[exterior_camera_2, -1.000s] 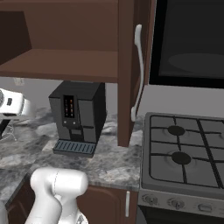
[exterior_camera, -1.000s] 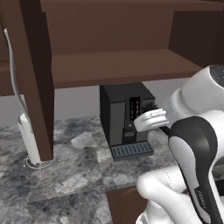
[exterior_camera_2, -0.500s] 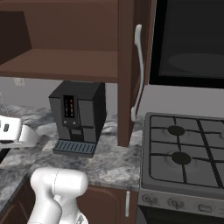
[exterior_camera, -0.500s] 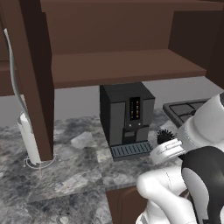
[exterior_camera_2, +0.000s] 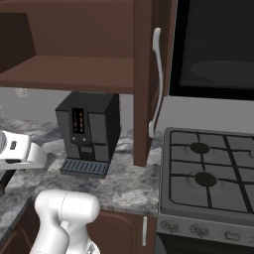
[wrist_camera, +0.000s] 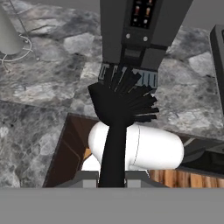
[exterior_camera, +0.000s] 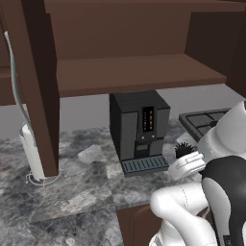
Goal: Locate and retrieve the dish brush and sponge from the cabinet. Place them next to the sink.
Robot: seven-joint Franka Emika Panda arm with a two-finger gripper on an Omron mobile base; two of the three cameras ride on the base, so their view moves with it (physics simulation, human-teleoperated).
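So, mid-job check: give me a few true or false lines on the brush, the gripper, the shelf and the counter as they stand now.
1. The gripper holds the all-black bristly dish brush. True.
2. The dark brown wall cabinet shelf carries a yellow sponge. False: no sponge shows on the part of the shelf in view.
3. The black coffee machine stands on the grey marbled counter. True.
4. The brush lies flat on the counter. False: it is held in the air, bristles toward the coffee machine.
5. The gas stove sits left of the coffee machine. False: it is to its right.
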